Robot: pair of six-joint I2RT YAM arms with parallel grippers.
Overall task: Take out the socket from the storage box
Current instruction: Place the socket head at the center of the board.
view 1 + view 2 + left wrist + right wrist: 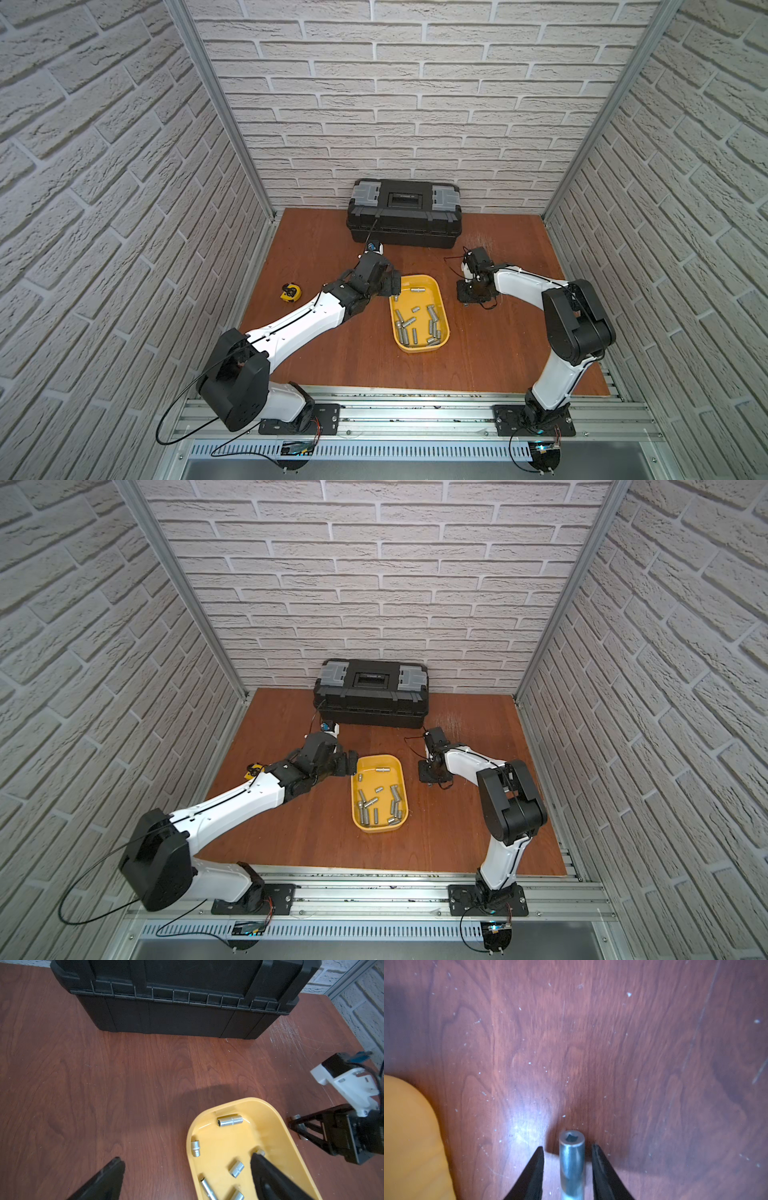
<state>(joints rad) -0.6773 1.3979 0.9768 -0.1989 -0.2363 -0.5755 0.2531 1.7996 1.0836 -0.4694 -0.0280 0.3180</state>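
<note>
The socket [572,1159] lies on the desk [633,1043] beside the storage box [419,349], toward the right edge, between the right gripper's [567,1146] parted fingers, which do not touch it. The left gripper [186,1157] gapes wide and empty. The socket is stiff, slick steel and likely to roll, so pinch it mid-barrel.

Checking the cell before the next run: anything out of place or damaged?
One socket sits on the bare table outside the yellow tray, between the fingers of the right gripper, which stand clear of it. A patch of pale scratches mars the wood beside the black toolbox. Nothing spilled otherwise.
</note>
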